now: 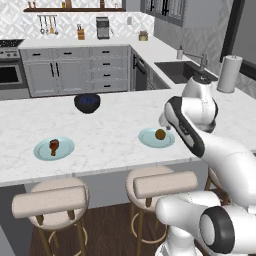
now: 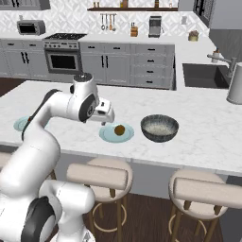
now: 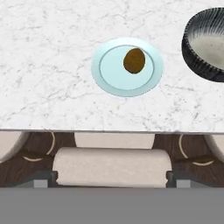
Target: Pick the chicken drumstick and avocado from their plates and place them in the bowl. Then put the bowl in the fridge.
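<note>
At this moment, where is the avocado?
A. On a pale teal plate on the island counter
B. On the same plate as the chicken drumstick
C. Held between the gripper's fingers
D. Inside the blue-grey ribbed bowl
A: the avocado lies alone on a pale teal plate, with the bowl beside it holding no food and the chicken drumstick on another plate.

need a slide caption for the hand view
Small brown avocado on a pale teal round plate, beside the streaked ribbed bowl.

White arm bent forward, claw open, empty
</note>
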